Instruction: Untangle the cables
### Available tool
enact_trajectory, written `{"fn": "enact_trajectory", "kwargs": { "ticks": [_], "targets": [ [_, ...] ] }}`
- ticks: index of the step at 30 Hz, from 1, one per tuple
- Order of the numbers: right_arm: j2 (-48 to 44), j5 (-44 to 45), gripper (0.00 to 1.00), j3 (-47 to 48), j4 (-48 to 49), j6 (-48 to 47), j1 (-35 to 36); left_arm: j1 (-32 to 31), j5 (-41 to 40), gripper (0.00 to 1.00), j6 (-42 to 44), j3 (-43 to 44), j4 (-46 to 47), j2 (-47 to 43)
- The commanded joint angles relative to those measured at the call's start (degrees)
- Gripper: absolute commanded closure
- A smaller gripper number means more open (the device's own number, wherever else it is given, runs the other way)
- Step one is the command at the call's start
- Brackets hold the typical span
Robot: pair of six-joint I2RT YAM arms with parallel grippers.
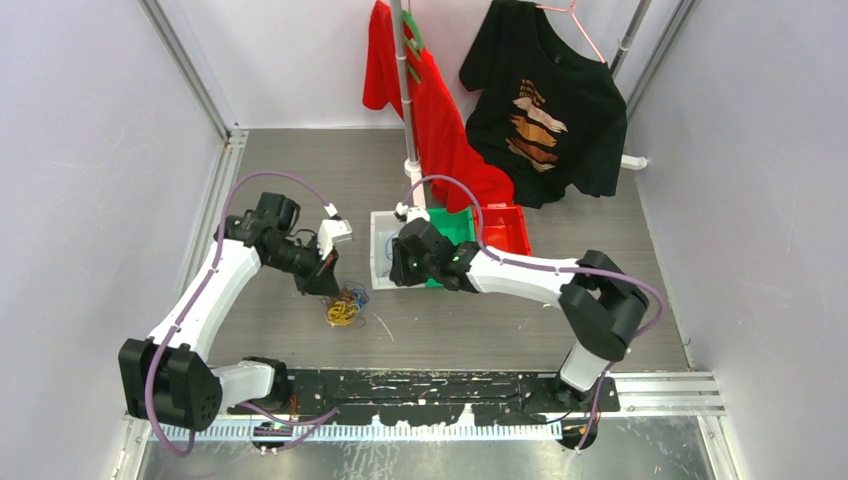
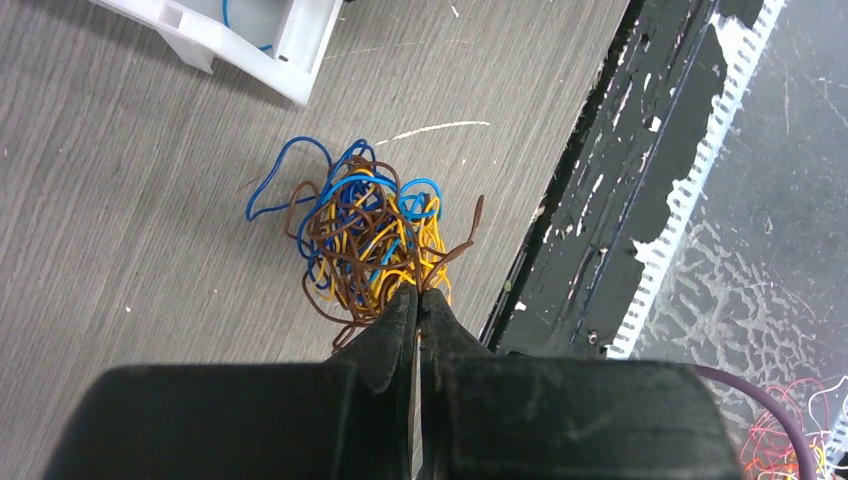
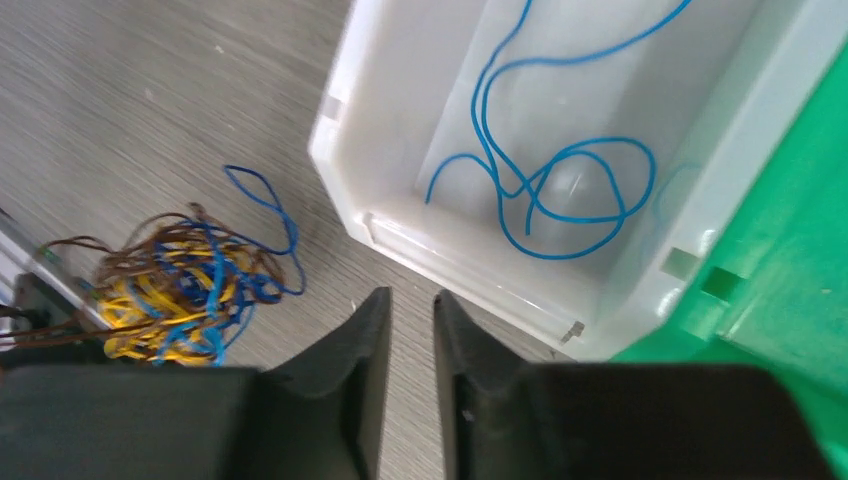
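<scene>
The cables lie in one tangled heap [image 1: 344,307] of blue, yellow and brown wires on the grey table, in front of the white bin [image 1: 379,262]. The heap fills the middle of the left wrist view [image 2: 365,235] and shows at the left of the right wrist view [image 3: 175,290]. My left gripper [image 2: 417,292] is shut above the heap's back-left edge, with a brown cable [image 2: 462,240] pinched at its tips. My right gripper [image 3: 411,295] is slightly open and empty, just above the table by the white bin's corner [image 3: 340,150]. A loose blue cable [image 3: 560,190] lies inside that bin.
A green bin [image 1: 455,225] and a red bin [image 1: 505,230] stand right of the white one. A pole [image 1: 405,90] with a red shirt and a black shirt stands behind. The black mounting rail [image 1: 450,385] runs along the near edge, close to the heap.
</scene>
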Motion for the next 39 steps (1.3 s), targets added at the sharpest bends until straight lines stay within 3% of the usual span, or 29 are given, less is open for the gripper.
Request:
{"fn": "enact_trajectory", "kwargs": {
  "ticks": [1,12,14,17,19,24,31,39],
  "targets": [
    [4.86,-4.74,0.79,2.64,1.23,-0.36,-0.06,0.29,1.01,1.00,4.29,3.09,-3.47,-1.90],
    [15.15,-6.39,0.82,13.94,0.02,-1.25,-2.33,0.32,3.49,1.00,12.81,3.72,-7.50,-6.00],
    [13.28,-6.54,0.76,12.74,1.22,-1.17,-2.01,0.34,4.10,1.00,14.30,3.91,-8.46,-6.77],
    [8.76,-6.99,0.51,7.53,5.34,-0.37,-1.03,0.33,4.56,1.00,15.35,4.35,-9.63,-7.10],
    [5.17,-6.96,0.43,3.67,7.42,0.64,-0.56,0.31,4.64,1.00,15.59,4.61,-10.49,-6.94],
    [-5.35,-8.06,0.40,-5.93,14.93,2.53,1.40,0.32,4.89,1.00,16.97,5.79,-13.31,-6.91],
    [-12.36,-9.40,0.39,-15.07,29.81,-3.55,7.56,0.18,6.63,1.00,16.90,7.00,-13.29,-7.68],
    [-8.18,-10.05,0.27,-8.94,34.22,-7.76,10.48,-0.22,7.98,1.00,14.19,8.86,-13.81,-7.35]
  ]
}}
